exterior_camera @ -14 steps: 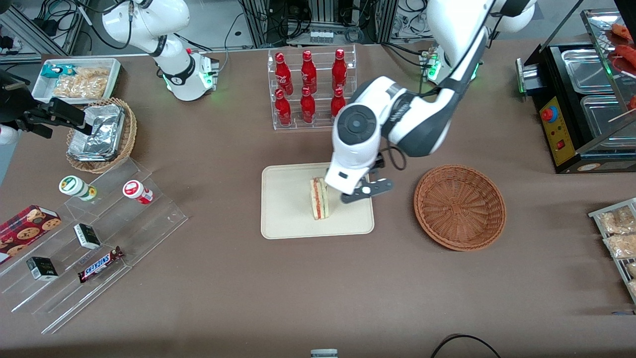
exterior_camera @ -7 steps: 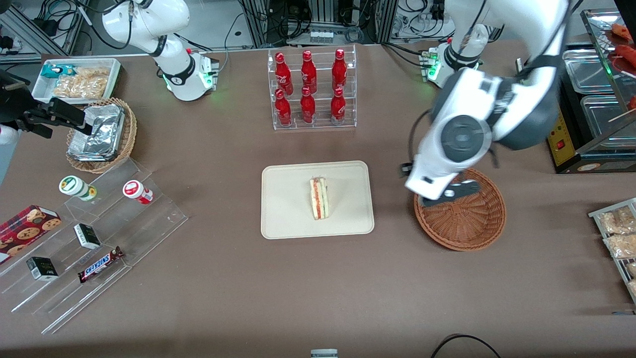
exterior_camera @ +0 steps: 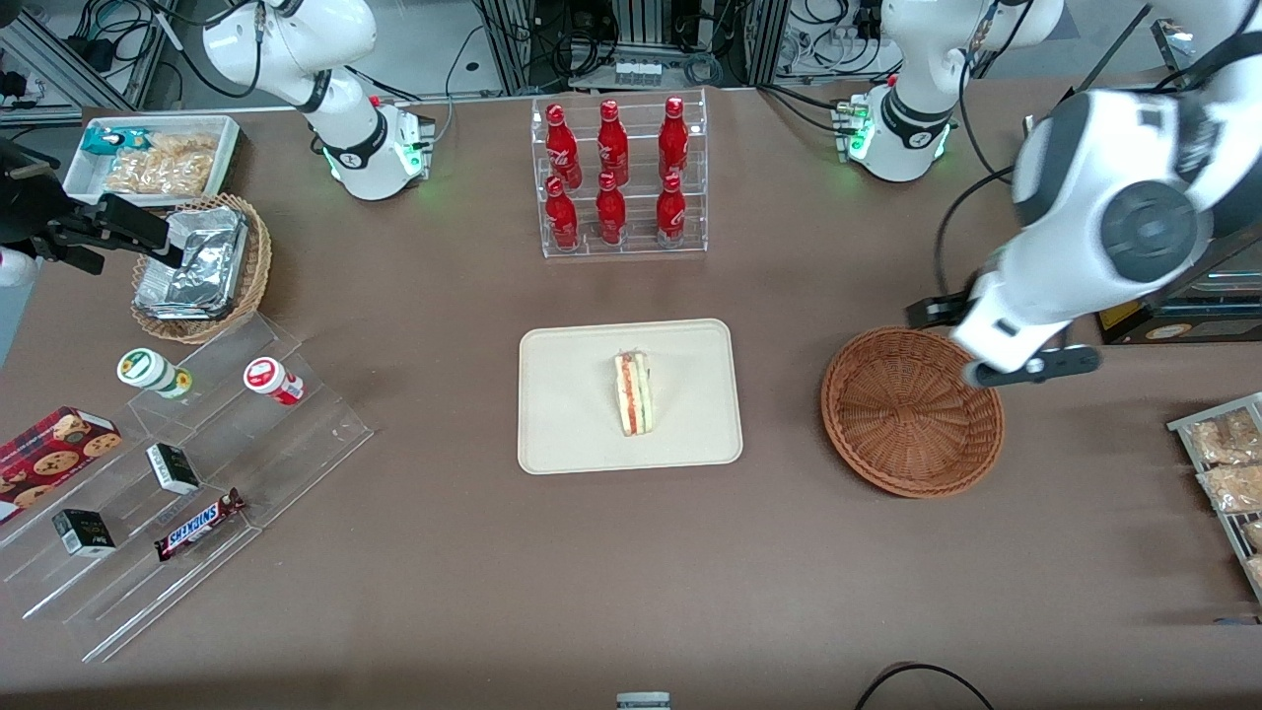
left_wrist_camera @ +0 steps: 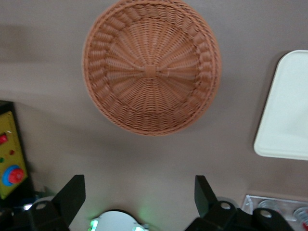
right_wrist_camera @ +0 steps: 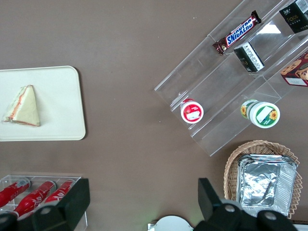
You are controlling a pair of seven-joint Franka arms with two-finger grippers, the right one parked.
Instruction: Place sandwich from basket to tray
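Sandwich on tray, hand empty

The sandwich (exterior_camera: 633, 394) stands on the tray (exterior_camera: 567, 434); the basket (exterior_camera: 912, 409) holds nothing. The hand (exterior_camera: 1030, 368) is released, above the basket's rim. I judge the task done: retreat high, away from the tabletop (exterior_camera: 444, 572).

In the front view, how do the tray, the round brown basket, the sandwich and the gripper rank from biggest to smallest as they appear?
1. tray
2. basket
3. gripper, open above the basket's edge; it is raised nearer the camera, so this rank is unsure
4. sandwich
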